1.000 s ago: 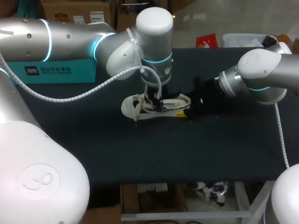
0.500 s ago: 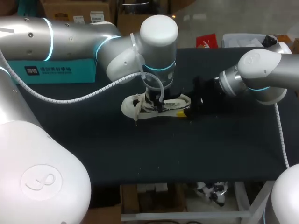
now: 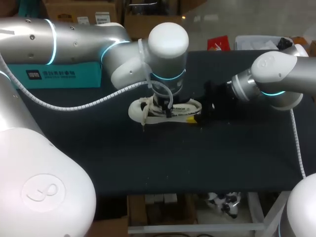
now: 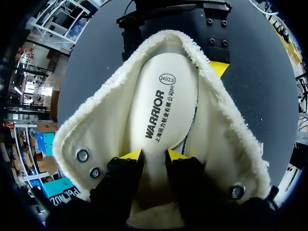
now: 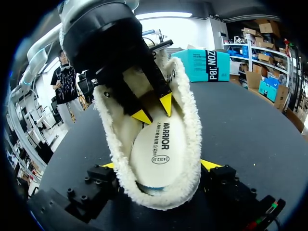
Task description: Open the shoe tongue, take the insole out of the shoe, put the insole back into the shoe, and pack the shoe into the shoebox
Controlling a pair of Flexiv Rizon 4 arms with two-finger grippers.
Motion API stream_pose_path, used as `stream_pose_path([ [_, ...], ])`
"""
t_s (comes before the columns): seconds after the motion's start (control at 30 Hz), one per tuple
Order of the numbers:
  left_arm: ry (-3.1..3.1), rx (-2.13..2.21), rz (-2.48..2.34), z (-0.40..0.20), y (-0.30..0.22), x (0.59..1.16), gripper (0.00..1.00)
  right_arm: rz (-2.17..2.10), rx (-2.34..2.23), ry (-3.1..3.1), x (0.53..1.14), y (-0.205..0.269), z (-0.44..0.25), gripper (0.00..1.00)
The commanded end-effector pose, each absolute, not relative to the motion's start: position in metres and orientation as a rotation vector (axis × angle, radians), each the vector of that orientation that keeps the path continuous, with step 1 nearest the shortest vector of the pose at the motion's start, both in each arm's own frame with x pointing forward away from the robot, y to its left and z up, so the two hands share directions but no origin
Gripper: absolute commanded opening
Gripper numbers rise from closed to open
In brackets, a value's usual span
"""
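Two claws tend the shoe (image 3: 168,111) on the bench (image 3: 207,158): the right claw (image 5: 159,166) stands open around its heel, and the left claw (image 4: 154,155), tips slightly parted, sits on the insole (image 4: 166,103). Insole removal seems in hand; next those tips must nip and lift it.

The left arm (image 3: 74,39) is extending over the table, wrist pointing straight down, left gripper (image 4: 154,155) holding its fingers narrowly apart, while the right arm (image 3: 276,79) is lying level, right gripper (image 5: 159,166) standing open around the shoe (image 5: 192,139) heel.
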State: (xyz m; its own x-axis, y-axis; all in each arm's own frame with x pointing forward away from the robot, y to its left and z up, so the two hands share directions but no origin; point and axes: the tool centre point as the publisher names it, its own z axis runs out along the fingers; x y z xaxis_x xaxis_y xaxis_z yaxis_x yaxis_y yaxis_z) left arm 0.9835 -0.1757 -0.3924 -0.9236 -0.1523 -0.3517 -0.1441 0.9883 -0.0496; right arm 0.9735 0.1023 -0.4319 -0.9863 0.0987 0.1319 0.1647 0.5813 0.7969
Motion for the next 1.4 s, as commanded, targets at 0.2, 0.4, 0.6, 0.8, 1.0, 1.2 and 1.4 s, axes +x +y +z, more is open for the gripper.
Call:
stream_pose_path([
  [0.2,2.752,-0.211,-0.054,-0.482,-0.177,1.046,0.04,-1.386,-0.225,-2.725,0.971,0.101,-0.44,0.0],
  [0.4,2.775,-0.144,-0.114,-0.467,-0.177,1.039,0.0,-1.386,-0.225,-2.725,0.971,0.101,-0.44,0.0],
  [0.6,2.803,-0.089,-0.187,-0.441,-0.178,1.017,0.0,-1.386,-0.225,-2.725,0.971,0.101,-0.44,0.0],
  [0.8,2.827,-0.062,-0.272,-0.405,-0.183,0.995,0.0,-1.386,-0.225,-2.725,0.971,0.101,-0.44,0.0],
  [1.0,2.844,-0.06,-0.349,-0.381,-0.187,0.978,0.0,-1.386,-0.225,-2.725,0.971,0.101,-0.44,0.0],
  [1.2,2.857,-0.079,-0.419,-0.364,-0.188,0.963,0.0,-1.386,-0.225,-2.725,0.971,0.101,-0.44,0.0],
  [1.4,2.857,-0.093,-0.476,-0.35,-0.192,0.949,0.0,-1.386,-0.225,-2.725,0.971,0.101,-0.44,0.0],
])
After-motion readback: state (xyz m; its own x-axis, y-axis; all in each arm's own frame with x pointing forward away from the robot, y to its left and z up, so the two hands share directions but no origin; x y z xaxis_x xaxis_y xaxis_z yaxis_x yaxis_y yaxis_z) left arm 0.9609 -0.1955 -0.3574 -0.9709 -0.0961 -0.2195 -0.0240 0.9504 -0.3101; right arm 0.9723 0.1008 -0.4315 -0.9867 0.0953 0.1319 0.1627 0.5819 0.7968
